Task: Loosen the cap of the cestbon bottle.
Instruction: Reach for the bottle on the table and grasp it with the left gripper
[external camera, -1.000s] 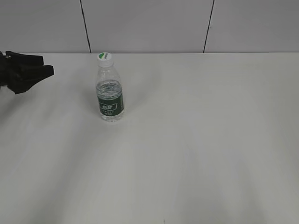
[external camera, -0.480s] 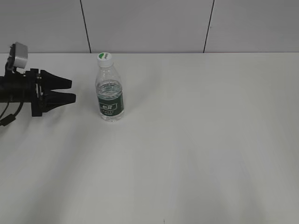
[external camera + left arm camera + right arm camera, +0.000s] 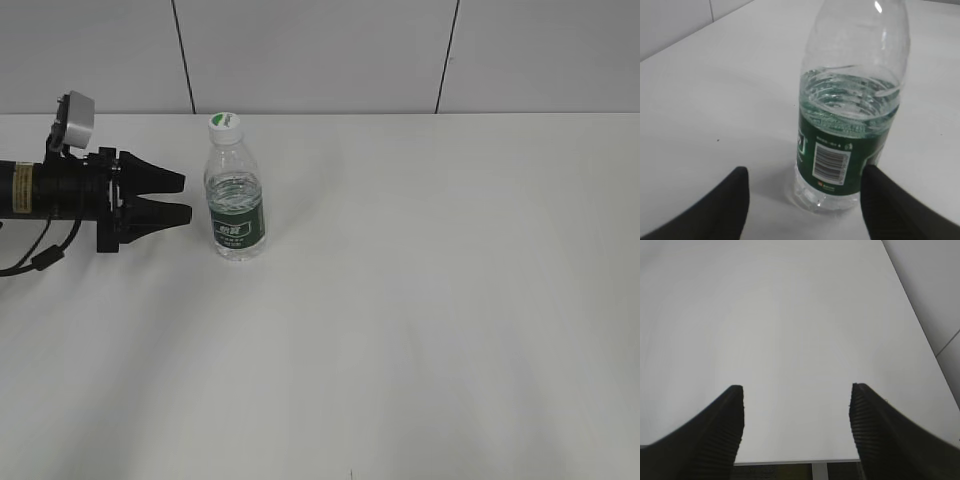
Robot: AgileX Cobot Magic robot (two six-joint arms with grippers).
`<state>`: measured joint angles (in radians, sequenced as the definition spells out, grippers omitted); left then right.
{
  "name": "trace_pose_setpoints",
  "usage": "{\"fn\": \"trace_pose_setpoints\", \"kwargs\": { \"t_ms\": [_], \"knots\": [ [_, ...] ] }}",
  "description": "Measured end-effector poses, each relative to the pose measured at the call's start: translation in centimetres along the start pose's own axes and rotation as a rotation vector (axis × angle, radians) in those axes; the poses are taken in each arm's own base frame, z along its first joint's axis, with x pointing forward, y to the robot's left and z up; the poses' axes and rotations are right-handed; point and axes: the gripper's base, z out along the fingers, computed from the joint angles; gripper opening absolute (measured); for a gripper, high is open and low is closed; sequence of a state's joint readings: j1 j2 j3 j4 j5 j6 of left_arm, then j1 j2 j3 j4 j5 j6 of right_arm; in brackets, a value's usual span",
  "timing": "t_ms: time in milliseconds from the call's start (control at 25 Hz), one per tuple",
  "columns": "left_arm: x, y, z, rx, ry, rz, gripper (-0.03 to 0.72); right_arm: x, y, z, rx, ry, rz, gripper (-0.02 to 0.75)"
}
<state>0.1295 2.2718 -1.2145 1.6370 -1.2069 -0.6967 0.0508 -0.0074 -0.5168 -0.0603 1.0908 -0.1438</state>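
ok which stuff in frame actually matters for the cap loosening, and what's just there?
Part of the job:
- cestbon bottle, upright on the table
- cap, on the bottle
- left gripper, open, beside the bottle, not touching it
- right gripper, open, nothing between its jaws

Just there:
- table
- wall panels behind

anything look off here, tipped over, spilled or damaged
Nothing stands out. The cestbon bottle stands upright on the table, partly filled, with the cap on. No water shows around its base. The left tool is open beside it, not touching.
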Motion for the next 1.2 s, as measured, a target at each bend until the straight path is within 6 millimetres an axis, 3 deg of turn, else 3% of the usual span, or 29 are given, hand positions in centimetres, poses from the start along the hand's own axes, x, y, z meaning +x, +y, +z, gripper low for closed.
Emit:
{"fn": "trace_pose_setpoints", "kwargs": {
  "t_ms": [360, 560, 800, 1200],
  "knots": [
    [-0.1, 0.0, 0.1, 0.001, -0.002, -0.019, 0.44, 0.0, 0.0, 0.0, 0.0, 0.0, 0.0, 0.506],
    [0.0, 0.0, 0.5, -0.007, -0.019, -0.101, 0.519, 0.0, 0.0, 0.0, 0.0, 0.0, 0.0, 0.506],
    [1.2, -0.5, 2.0, 0.027, -0.008, -0.138, 0.566, 0.0, 0.0, 0.0, 0.0, 0.0, 0.0, 0.506],
    [0.0, -1.8, 5.3, 0.071, -0.017, -0.13, 0.568, 0.0, 0.0, 0.0, 0.0, 0.0, 0.0, 0.506]
  ]
}}
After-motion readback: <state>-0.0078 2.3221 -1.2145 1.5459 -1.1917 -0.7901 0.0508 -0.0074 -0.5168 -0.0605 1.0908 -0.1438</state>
